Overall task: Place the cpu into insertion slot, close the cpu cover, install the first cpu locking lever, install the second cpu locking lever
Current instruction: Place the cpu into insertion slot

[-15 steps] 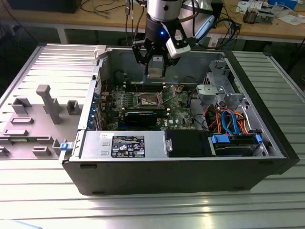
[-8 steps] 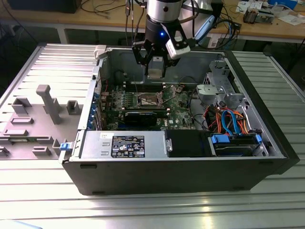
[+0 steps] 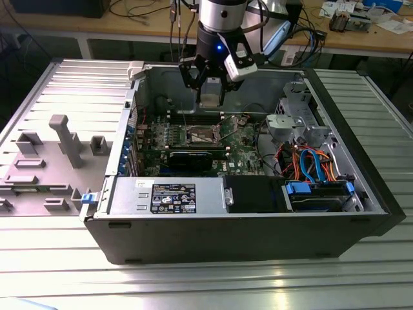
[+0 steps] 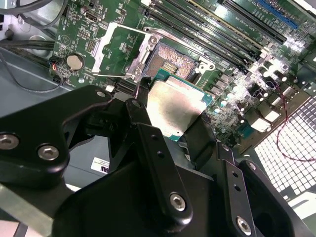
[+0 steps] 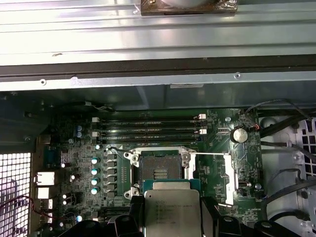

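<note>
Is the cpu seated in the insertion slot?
No, the claw holds the cpu apart from the empty insertion slot in the second wrist view.

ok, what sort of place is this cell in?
Likely an electronics lab or workshop: an open computer case lies on a ribbed metal table, a wooden workbench with cables stands behind, and the jaws hold the cpu over its motherboard.

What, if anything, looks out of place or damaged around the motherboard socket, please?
Nothing stands out. The gripper holds the cpu above the board, the insertion slot is empty, and the cpu cover lies swung open beside it. No damage shows.
</note>
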Controlling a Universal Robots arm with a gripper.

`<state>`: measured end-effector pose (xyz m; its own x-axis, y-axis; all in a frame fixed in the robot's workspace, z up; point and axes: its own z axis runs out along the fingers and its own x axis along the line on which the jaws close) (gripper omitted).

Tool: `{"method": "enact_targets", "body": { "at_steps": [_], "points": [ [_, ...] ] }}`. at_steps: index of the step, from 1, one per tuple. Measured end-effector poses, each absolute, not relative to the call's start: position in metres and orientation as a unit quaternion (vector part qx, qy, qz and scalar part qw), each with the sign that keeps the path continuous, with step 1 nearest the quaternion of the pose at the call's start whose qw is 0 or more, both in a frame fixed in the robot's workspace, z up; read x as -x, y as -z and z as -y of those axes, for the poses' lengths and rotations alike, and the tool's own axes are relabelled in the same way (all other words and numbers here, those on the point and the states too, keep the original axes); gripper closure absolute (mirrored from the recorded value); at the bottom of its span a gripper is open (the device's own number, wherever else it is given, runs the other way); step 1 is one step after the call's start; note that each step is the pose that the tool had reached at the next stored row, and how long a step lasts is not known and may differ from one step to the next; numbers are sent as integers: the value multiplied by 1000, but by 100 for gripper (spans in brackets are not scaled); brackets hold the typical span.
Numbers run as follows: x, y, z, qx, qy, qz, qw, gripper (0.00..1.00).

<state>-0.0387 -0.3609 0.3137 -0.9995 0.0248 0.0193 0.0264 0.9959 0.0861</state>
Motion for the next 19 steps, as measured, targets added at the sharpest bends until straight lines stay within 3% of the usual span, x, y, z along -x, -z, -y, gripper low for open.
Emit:
{"method": "enact_targets", "body": {
  "at_steps": [19],
  "points": [
    [39,-309,361,13,43,999,9,45]
  ]
}}
